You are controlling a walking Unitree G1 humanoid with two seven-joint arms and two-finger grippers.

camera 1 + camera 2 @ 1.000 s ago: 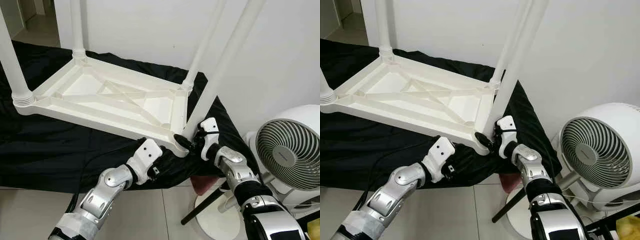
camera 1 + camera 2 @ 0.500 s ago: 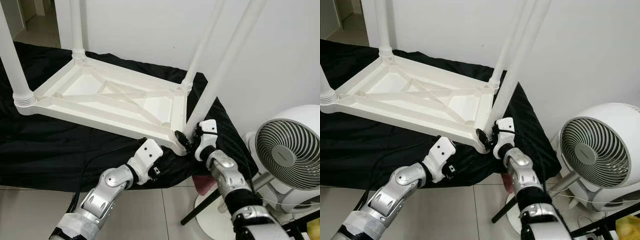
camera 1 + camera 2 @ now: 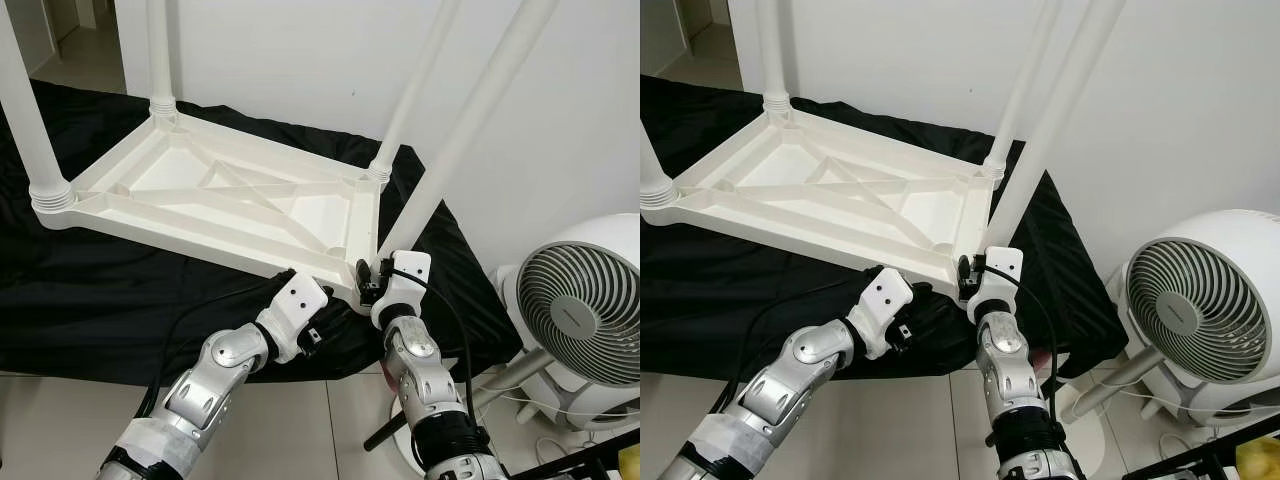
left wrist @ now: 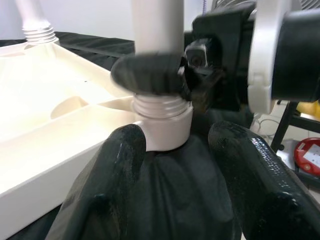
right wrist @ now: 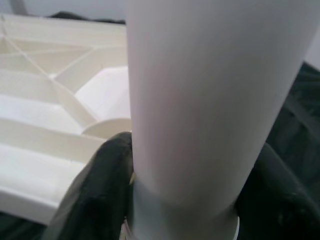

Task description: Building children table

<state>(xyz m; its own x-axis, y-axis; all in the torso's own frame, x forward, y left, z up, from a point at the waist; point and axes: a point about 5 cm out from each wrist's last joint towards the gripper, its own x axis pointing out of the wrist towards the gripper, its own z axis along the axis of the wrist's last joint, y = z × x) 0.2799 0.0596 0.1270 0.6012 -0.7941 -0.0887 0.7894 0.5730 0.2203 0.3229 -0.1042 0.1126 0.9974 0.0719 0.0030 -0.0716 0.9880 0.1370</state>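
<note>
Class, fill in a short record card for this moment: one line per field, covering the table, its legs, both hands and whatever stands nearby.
Table: white tabletop lies upside down on a black cloth
Legs: four white legs point up from the corners
Near corner leg: leg stands upright, its threaded end sits in the corner socket
Right hand: right hand grips that leg at its base, shut on it
Left hand: left hand is open, low beside the same corner, fingers on either side of the socket
Nearby: white fan on the floor to the right

One tabletop (image 3: pixel 215 205), four legs (image 3: pixel 470 120), one fan (image 3: pixel 590 315)
</note>
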